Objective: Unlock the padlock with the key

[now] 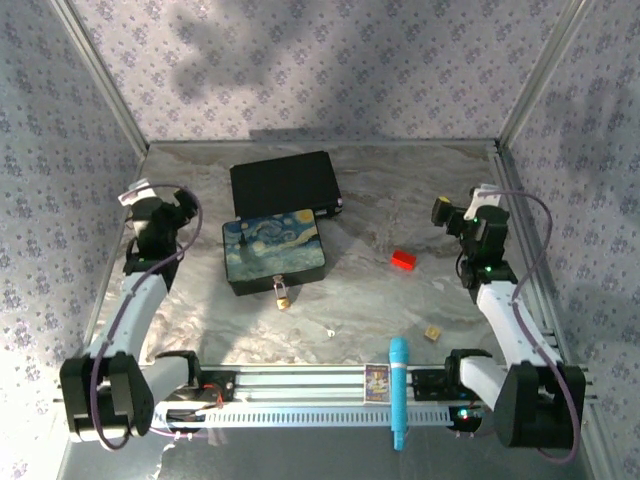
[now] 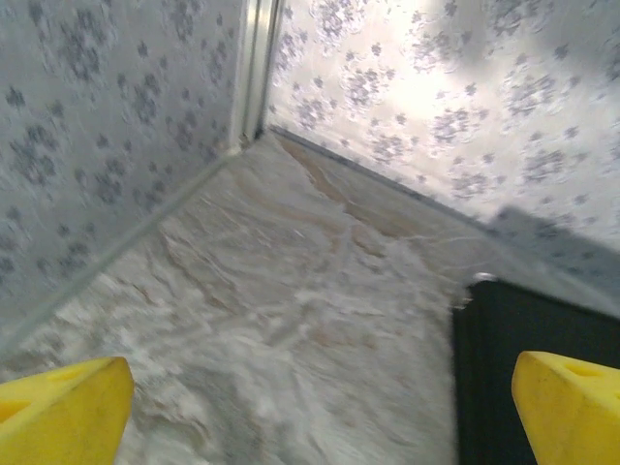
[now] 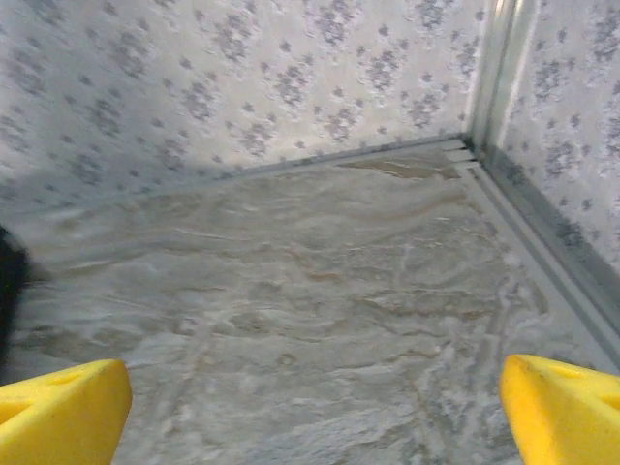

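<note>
The small brass padlock hangs at the front edge of the painted box, left of the table's middle. The key is a pale speck on the marble surface, to the padlock's right and nearer the arms. My left gripper hovers open at the left, beside the painted box, well away from both. In the left wrist view its yellow fingertips stand wide apart over bare marble. My right gripper is open at the far right, and its yellow fingertips frame bare table.
A black case lies behind the painted box, and its edge appears in the left wrist view. A red block and a tan cube sit right of centre. A blue microphone and a small card rest on the front rail.
</note>
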